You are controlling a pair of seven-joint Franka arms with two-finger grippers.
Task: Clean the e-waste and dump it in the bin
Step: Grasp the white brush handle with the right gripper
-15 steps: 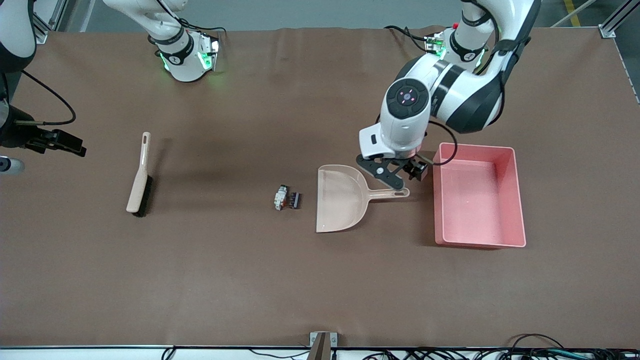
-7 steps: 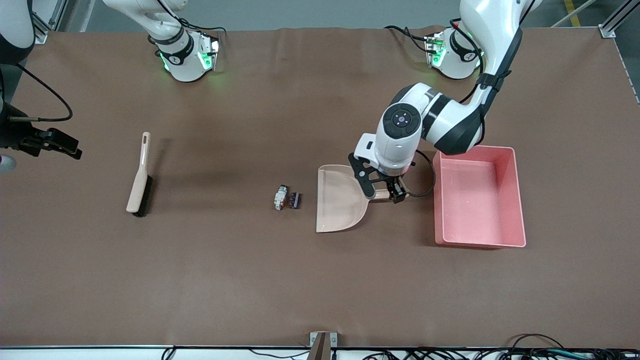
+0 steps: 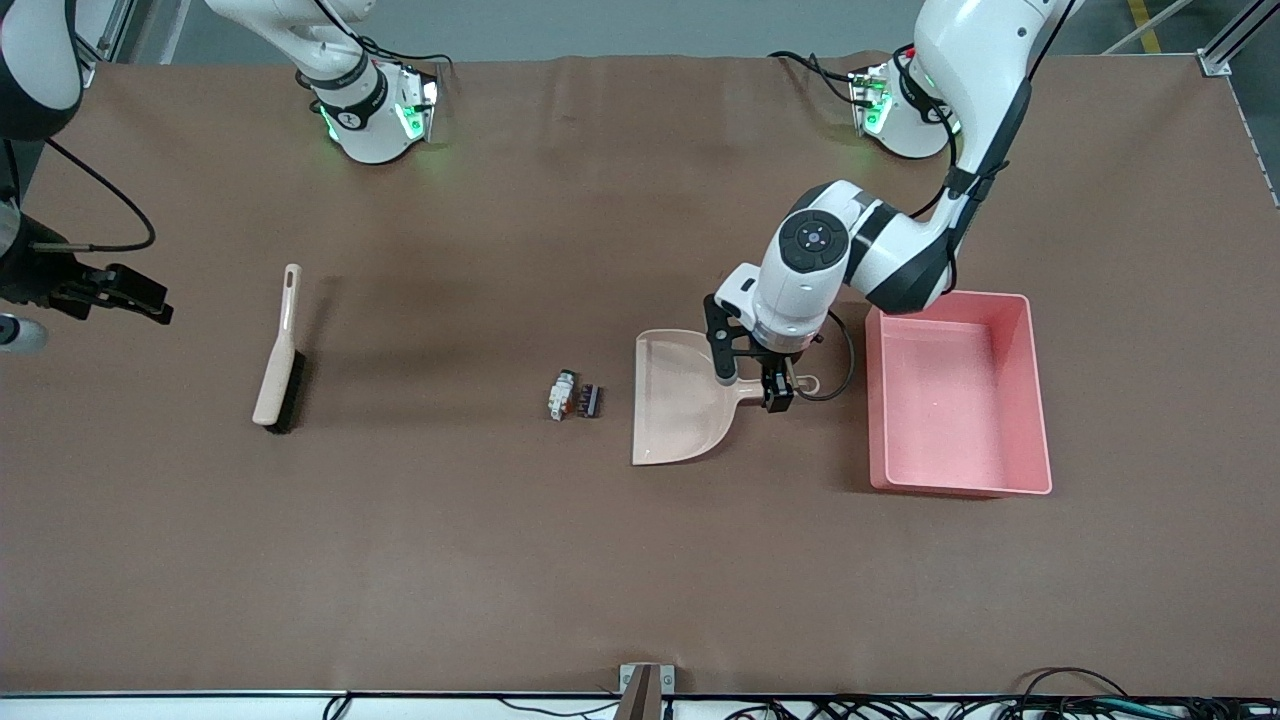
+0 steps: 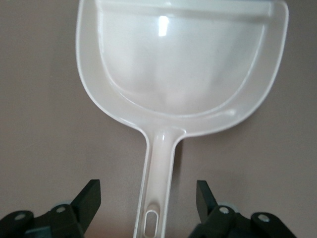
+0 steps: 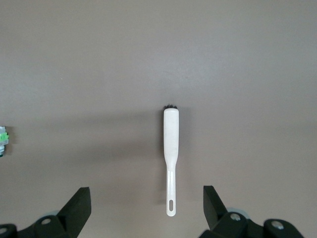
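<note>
The e-waste lies beside the dustpan's mouth: a whitish-grey scrap with an orange bit (image 3: 562, 395) and a small dark block (image 3: 591, 400). The beige dustpan (image 3: 678, 400) lies flat, handle pointing toward the pink bin (image 3: 1036, 400). My left gripper (image 3: 748, 385) is open and low over the dustpan's handle (image 4: 159, 168), one finger on each side, not touching it (image 4: 148, 187). My right gripper (image 3: 120, 290) is open and empty, high at the right arm's end of the table (image 5: 146, 194). It looks down on the brush (image 5: 171, 144).
A beige hand brush with dark bristles (image 3: 278, 355) lies on the brown table toward the right arm's end. The bin is empty. A metal bracket (image 3: 645, 685) sits at the table edge nearest the front camera.
My left gripper moved from between the dustpan and the bin onto the dustpan's handle, turned and came down to straddle it. The right gripper only shifted slightly.
</note>
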